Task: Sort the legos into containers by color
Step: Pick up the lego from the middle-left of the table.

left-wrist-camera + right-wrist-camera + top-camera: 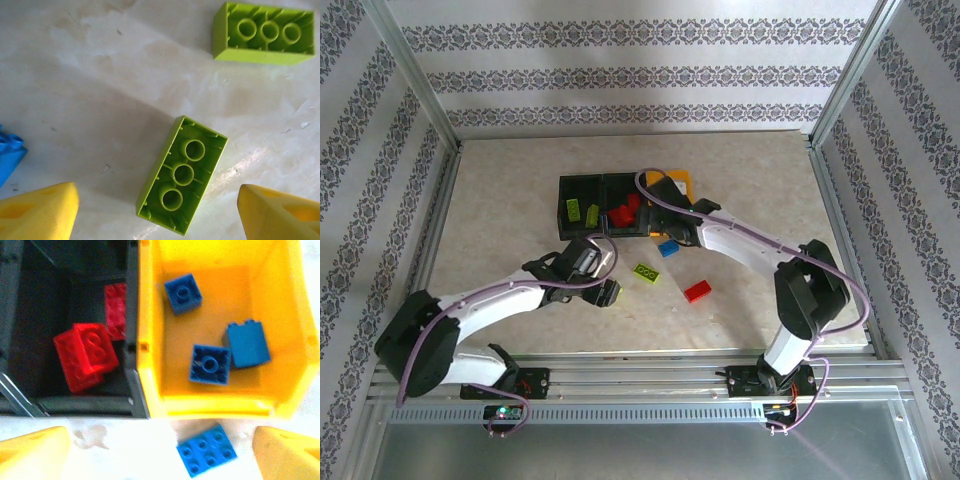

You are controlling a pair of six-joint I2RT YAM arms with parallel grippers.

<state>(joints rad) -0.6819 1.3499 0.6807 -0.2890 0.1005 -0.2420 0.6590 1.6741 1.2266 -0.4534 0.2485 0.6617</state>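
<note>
The left claw [157,192] is nearest the arm bases and hangs low over the table [510,200]. Its yellow fingers [40,212] stand apart on either side of a lime green brick [182,175]. That brick lies upside down with its hollow side up, and neither finger touches it. A second green brick [265,32], also upside down, lies a little farther out on the bare tabletop. To the right, in the overhead view, a single red brick [698,291] lies on its own, well clear of both arms.

Farther out, the right claw [160,440] hovers at the near wall of the bins. Its jaws are spread wide and hold nothing. A loose blue brick [206,456] lies studs-up on the table between the fingertips, just outside the yellow bin [150,340].

Three blue bricks [183,292] sit on the floor of that bin, two of them side by side. The middle black bin [131,300], joined to its left side, holds red bricks [85,355] stacked loosely together. The left black bin [563,205] at the end of the row holds two green bricks [574,209] side by side.
</note>
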